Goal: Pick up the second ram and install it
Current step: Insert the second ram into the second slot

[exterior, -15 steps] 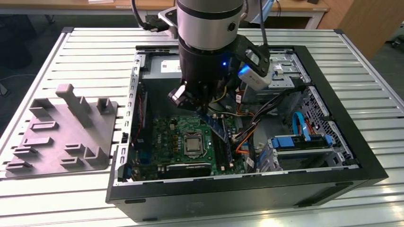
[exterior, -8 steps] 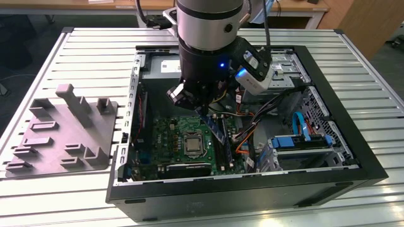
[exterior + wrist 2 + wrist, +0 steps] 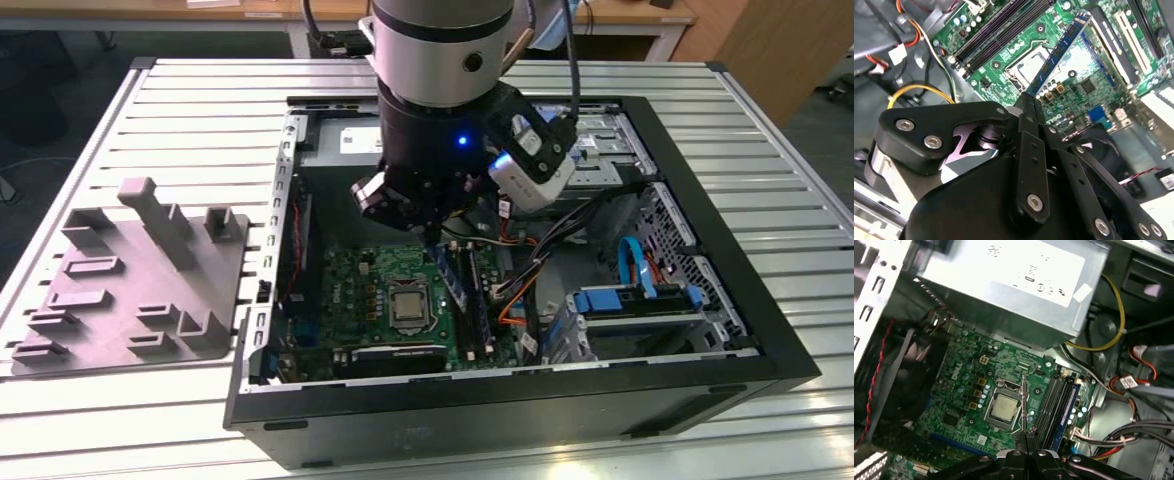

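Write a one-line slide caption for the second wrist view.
Gripper holds the second ram edge-on over the green motherboard, close to the CPU socket.

I'm looking at an open black computer case (image 3: 534, 410) lying on a slatted metal table (image 3: 160, 100). In the exterior view, taking the case's middle as the dial, a grey plastic block (image 3: 120, 290) with upright slotted posts sits on the table at nine o'clock, just beside the case wall. Inside, the green motherboard (image 3: 354, 290) lies toward seven o'clock, with its processor socket (image 3: 404, 305) near the board's middle. A silver power supply (image 3: 340, 140) occupies the eleven o'clock corner, and a blue drive caddy (image 3: 634, 300) sits at four o'clock. In the first wrist view I see a yellow cable (image 3: 1119, 315) curving beside the power supply and a red-and-black twisted wire (image 3: 876, 375) beside the board.
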`<state>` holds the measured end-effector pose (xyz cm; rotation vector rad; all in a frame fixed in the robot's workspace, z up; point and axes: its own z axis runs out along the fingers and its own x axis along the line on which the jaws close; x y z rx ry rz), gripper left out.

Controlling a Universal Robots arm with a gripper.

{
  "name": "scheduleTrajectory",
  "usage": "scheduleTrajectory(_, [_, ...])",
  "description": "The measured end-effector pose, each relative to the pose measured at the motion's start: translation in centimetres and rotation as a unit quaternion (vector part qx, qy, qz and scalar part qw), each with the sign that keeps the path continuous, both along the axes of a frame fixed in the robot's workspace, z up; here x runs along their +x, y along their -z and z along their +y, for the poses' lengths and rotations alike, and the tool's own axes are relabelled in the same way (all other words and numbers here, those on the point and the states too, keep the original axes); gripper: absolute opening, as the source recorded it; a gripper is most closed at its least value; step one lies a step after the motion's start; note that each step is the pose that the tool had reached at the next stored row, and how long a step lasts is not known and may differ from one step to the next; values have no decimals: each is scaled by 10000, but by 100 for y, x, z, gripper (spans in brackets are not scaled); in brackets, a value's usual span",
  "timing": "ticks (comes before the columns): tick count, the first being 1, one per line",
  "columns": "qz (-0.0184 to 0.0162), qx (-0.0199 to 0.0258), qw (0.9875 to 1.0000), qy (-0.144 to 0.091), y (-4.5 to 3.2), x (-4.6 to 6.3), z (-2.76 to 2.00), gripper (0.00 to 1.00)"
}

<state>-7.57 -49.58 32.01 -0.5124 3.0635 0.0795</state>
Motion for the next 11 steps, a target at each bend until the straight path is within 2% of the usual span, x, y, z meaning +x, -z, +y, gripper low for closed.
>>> scheduleTrajectory(3, [0,0,9996,265,2,0,0,11])
scheduleTrajectory(5, [0,0,9990,451,3,0,0,11])
scheduleTrajectory(8, [0,0,9974,719,5,0,0,11])
scheduleTrajectory(11, [0,0,9951,988,7,0,0,11])
